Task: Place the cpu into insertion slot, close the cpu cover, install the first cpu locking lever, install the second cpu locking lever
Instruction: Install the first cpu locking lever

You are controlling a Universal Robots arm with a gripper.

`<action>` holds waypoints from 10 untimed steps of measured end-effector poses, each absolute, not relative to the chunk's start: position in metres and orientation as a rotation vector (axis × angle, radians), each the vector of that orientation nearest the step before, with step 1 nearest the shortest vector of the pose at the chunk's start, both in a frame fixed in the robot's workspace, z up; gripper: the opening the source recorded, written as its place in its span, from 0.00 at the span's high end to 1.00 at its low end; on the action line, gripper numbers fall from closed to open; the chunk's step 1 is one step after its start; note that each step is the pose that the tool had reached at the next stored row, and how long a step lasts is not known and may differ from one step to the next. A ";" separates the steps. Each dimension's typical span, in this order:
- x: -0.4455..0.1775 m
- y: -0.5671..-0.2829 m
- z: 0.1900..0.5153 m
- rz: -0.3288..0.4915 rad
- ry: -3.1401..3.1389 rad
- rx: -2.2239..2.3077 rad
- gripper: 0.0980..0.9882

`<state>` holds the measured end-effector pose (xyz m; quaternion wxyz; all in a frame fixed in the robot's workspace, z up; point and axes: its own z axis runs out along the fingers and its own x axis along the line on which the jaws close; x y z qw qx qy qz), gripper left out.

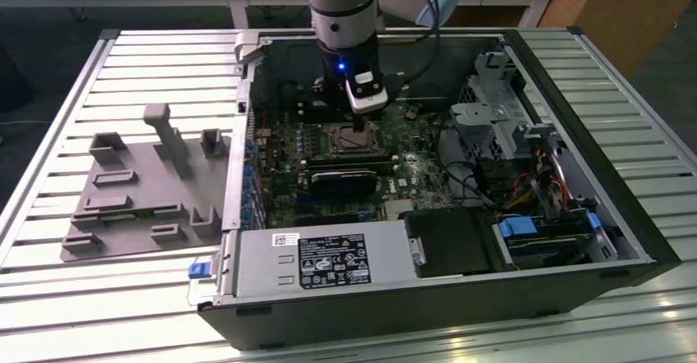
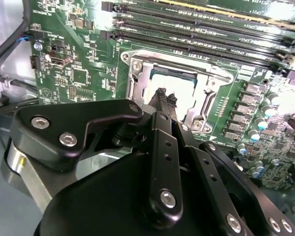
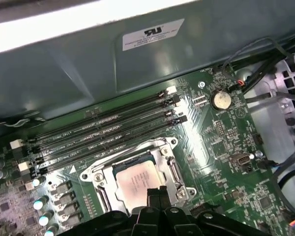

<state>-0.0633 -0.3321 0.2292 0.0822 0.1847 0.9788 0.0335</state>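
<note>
Bright overhead light, glare on the slatted table [image 1: 65, 314], chip [image 3: 137, 181] washed out, pincer body close-up soft.

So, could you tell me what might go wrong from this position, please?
1. The end effector hangs just over the cpu in the socket; a slightly off descent might scrape its silvery top or strike the cpu cover.
2. The memory slots run close beside the socket, so sideways drift could catch them.
</note>
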 end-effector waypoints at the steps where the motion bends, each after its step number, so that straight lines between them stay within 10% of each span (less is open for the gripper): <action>1: -0.063 -0.332 0.230 0.094 2.923 0.551 1.00; 10: -0.063 -0.332 0.237 0.074 2.921 0.549 1.00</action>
